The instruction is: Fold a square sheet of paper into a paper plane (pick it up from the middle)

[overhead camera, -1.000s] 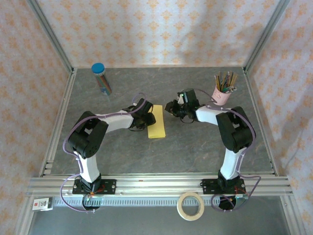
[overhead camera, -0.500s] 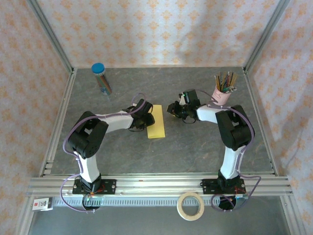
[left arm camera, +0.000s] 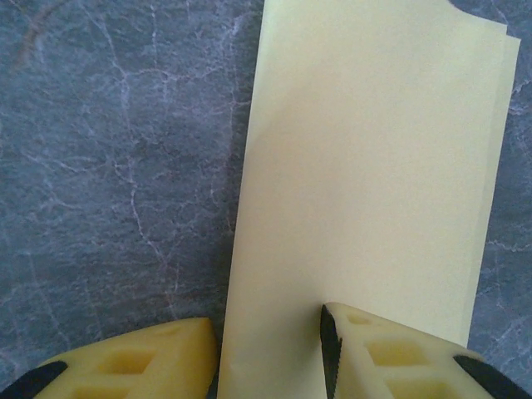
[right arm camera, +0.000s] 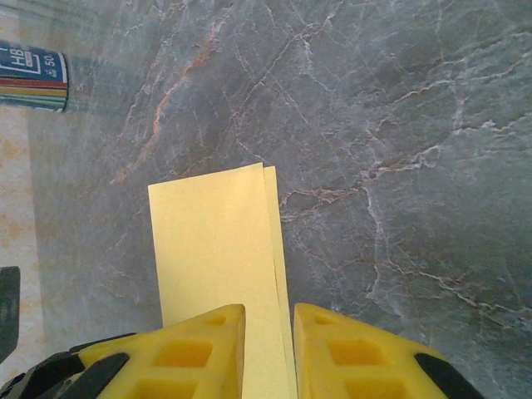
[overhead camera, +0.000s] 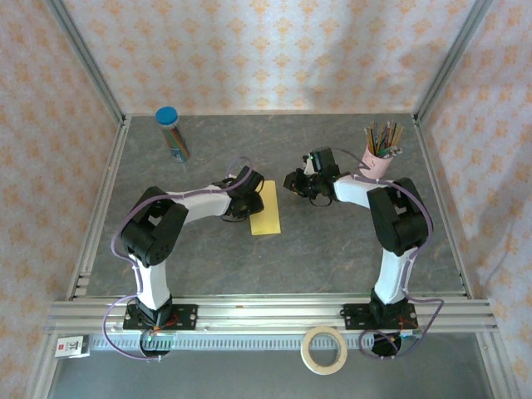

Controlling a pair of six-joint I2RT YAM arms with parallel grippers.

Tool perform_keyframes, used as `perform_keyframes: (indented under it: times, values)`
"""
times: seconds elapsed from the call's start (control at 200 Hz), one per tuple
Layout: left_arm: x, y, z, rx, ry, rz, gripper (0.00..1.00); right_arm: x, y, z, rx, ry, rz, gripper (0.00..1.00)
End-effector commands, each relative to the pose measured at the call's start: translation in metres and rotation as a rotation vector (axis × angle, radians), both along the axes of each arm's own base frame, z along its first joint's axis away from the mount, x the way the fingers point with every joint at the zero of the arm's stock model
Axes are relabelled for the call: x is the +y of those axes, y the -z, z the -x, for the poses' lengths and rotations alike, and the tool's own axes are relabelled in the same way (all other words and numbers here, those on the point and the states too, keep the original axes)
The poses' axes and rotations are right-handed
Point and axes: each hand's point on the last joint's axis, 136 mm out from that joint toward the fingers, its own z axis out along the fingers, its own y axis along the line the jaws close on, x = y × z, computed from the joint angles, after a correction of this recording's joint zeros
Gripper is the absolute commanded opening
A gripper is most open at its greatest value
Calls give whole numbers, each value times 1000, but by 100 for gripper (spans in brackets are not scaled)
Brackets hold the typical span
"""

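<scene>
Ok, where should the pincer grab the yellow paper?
Best guess: take the paper by its long folded edge, near the middle, coming in low from the bare table beside it, where the left pincer straddles that edge. The paper lies flat, folded double. Its other long edge shows two loose layers that could slip apart; the fold keeps both together.

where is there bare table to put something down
Free: the near strip between the yellow paper and the front rail; the back middle between the pencil tube and the pink cup. Crowded at centre, where the left gripper and right gripper meet at the paper.
</scene>
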Motion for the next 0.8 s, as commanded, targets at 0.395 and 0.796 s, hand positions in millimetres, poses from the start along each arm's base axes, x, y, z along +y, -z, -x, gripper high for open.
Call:
perform_keyframes:
  times: [0.395, 0.796]
  values:
    - [13, 70, 37, 177, 72, -114, 41, 9, -1, 0, -11, -13, 18, 22]
    - [15, 77, 39, 197, 49, -118, 41, 24, 4, 6, 3, -46, 10, 22]
